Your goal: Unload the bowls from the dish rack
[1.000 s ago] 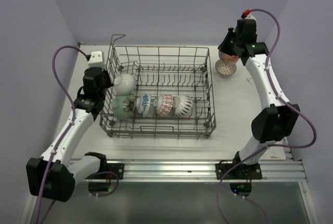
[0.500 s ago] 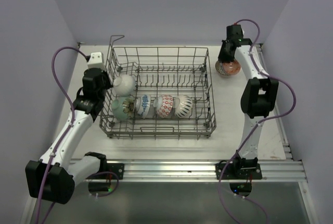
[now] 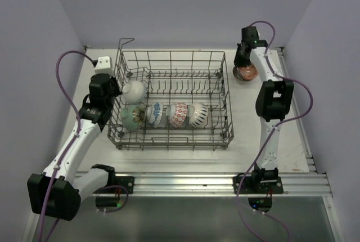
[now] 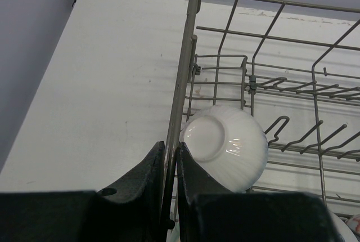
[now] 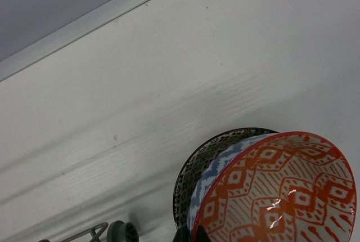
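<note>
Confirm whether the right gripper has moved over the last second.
Yes. In the top view the right gripper moved down and now sits over the bowl stack.

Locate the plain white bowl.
Top view: white bowl sits inside the dish rack at its left wall, behind the pale green bowl, by the left gripper.

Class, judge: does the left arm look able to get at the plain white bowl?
Probably yes: the left gripper sits right beside the white bowl, though the dish rack wall runs between its fingers.
</note>
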Robot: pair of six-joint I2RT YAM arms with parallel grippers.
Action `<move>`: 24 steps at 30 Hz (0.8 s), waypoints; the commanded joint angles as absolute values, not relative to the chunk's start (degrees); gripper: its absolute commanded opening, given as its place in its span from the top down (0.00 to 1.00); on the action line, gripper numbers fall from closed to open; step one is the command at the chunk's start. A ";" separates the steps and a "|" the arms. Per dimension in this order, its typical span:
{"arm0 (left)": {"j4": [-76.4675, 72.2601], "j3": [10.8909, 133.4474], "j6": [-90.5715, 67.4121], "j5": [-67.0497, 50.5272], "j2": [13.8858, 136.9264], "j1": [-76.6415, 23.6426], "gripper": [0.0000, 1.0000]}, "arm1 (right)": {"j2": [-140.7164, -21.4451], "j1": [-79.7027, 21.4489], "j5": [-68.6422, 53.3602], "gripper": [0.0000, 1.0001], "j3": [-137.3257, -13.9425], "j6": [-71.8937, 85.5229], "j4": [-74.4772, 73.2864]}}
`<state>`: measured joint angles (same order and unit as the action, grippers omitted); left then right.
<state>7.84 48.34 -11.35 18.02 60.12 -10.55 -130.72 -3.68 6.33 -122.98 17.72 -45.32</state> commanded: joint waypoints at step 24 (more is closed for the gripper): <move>6.95 47.37 -12.22 16.09 58.27 -11.25 1.00 | -114.37 -4.30 2.81 0.39 -123.24 20.83 -46.67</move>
